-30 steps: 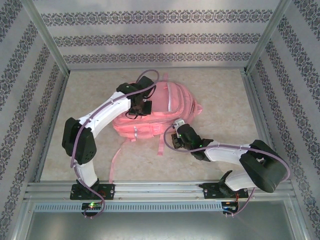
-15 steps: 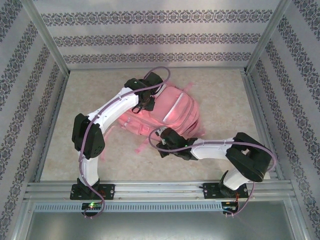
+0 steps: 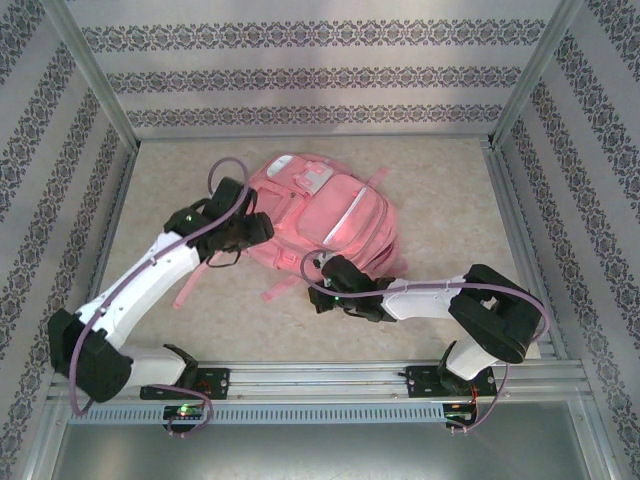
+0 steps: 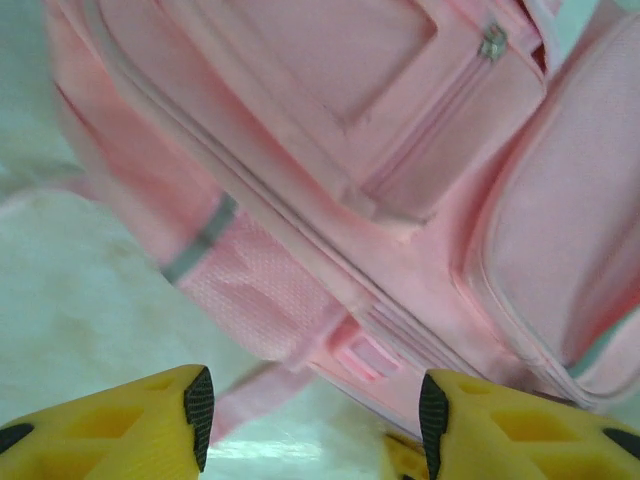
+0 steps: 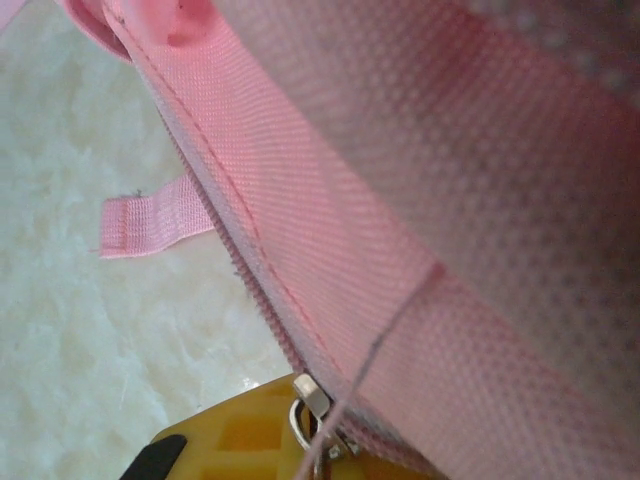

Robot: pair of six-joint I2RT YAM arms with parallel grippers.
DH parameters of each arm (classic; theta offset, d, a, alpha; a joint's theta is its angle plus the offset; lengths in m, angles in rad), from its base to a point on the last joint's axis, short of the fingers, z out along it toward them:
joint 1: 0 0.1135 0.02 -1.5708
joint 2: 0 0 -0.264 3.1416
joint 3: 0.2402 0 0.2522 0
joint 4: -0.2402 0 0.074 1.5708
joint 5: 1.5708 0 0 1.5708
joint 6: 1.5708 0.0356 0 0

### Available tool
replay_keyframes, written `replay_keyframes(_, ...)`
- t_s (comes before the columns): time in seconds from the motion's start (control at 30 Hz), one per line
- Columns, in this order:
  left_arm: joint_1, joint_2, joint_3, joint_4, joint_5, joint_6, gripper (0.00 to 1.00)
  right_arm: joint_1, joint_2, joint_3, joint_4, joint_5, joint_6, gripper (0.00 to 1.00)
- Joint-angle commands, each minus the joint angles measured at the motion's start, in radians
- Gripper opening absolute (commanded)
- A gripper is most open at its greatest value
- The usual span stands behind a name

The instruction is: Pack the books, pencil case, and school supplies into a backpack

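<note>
Here the right gripper (image 3: 322, 275) was closed on the metal zip pull (image 5: 312, 412) at the near edge of the backpack (image 3: 335, 205), with the zip seam running away from it. The left gripper (image 4: 312, 415) stood open and empty just off the bag's left side. The backpack lay on the bench (image 3: 450, 200), its long axis running far-left to near-right, so the right arm looked best placed to draw the zip.

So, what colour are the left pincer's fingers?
The fingers are yellow with black pads, clearest in the left wrist view.
</note>
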Motion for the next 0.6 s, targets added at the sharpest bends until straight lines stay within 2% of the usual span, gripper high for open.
replay_keyframes(0.0,-0.003,-0.009,-0.157,0.289,0.141,-0.186,0.59,-0.01,-0.013,-0.025,0.111,-0.044,0.061,0.0)
replay_keyframes(0.2,-0.002,0.066,-0.197,0.479,0.184,-0.18,0.6,-0.009,0.02,0.001,0.137,-0.074,0.075,0.0)
replay_keyframes(0.37,-0.002,0.169,-0.17,0.589,0.209,-0.16,0.55,-0.005,0.024,-0.003,0.133,-0.073,0.086,0.0)
replay_keyframes(0.47,0.003,0.24,-0.149,0.577,0.224,-0.144,0.46,-0.006,0.011,-0.006,0.099,-0.056,0.079,0.0)
replay_keyframes(0.57,0.025,0.262,-0.149,0.524,0.181,-0.108,0.34,-0.006,-0.022,-0.006,0.012,-0.013,0.059,0.0)
